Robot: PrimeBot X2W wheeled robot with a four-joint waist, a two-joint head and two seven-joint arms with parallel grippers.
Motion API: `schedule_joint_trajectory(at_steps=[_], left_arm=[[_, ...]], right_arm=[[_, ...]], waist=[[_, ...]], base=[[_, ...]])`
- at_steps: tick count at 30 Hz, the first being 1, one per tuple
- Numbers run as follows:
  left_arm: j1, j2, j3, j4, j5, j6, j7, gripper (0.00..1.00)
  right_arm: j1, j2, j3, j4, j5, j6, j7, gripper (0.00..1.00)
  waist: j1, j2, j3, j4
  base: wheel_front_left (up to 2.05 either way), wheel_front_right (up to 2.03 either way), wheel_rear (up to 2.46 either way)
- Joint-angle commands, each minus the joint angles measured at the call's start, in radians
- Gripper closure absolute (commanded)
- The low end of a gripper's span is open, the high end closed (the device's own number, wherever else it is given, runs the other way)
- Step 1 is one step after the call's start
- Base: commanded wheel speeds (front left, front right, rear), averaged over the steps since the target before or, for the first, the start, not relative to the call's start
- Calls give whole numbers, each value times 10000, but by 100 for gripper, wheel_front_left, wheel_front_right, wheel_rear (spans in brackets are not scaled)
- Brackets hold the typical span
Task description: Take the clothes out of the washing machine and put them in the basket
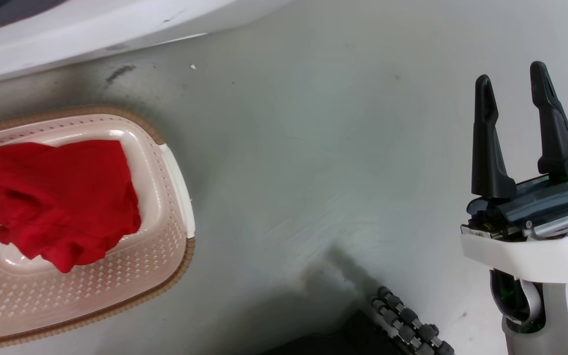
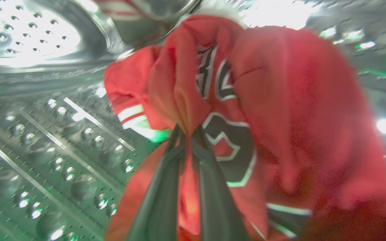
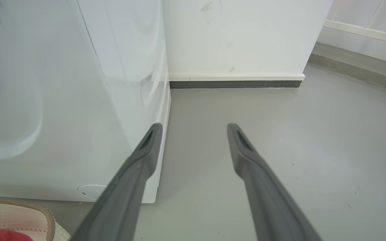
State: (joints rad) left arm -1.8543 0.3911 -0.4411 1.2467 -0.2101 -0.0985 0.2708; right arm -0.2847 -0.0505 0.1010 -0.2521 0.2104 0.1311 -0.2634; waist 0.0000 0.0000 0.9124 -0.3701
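Left gripper (image 2: 188, 131) pinched tight on the red-and-white jersey (image 2: 280, 100), inside the steel drum (image 2: 45, 134) of the washing machine (image 3: 79, 100). Plain red garment (image 1: 62, 197) lies in the basket (image 1: 160, 256). Right gripper (image 1: 511, 74) has its fingers spread, gripping nothing, over the floor (image 1: 313, 148).

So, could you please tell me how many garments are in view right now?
2. A plain red garment lies in the basket; a red-and-white jersey is inside the washing machine drum, pinched by the fingers of the left gripper. More could be hidden behind it.
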Motion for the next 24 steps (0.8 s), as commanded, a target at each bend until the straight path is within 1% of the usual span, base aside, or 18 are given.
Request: schedule_joint_trajectory(at_steps=[1,5,9,13,18,21,24], left_arm=[[367,-61,50,-7,-77,-40,-315,100],[946,-214,126,-44,-328,-110,-1440,100],[1635,-288,119,31,-527,-190,-2223,100],[2411,-507,202,44,-854,-253,-3113,100],[3395,-604,6,71,-1045,-297,-3882,100],[4058,-837,-190,-37,-1227,-307,-4317,100],[4645,-859,-438,-169,-1438,-308,-4646,100]], right_arm=[[-92,7,-45,43,-78,-7,-20,0],[-11,5,-87,126,-314,-7,-20,0],[107,5,-127,215,-524,-7,-20,0],[259,4,-262,346,-745,-7,-20,0],[501,4,-188,505,-1040,-8,-20,0],[681,4,-265,605,-1107,-7,-20,0],[831,4,-291,672,-1221,-7,-20,0]], waist=[[0,0,-263,219],[0,0,-736,540],[0,0,-1206,807],[0,0,-1742,1104],[0,0,-2404,1398],[0,0,-2809,1554],[0,0,-3211,1718]], base=[[0,0,0],[0,0,0],[0,0,0],[0,0,0],[0,0,0],[0,0,0],[0,0,0]])
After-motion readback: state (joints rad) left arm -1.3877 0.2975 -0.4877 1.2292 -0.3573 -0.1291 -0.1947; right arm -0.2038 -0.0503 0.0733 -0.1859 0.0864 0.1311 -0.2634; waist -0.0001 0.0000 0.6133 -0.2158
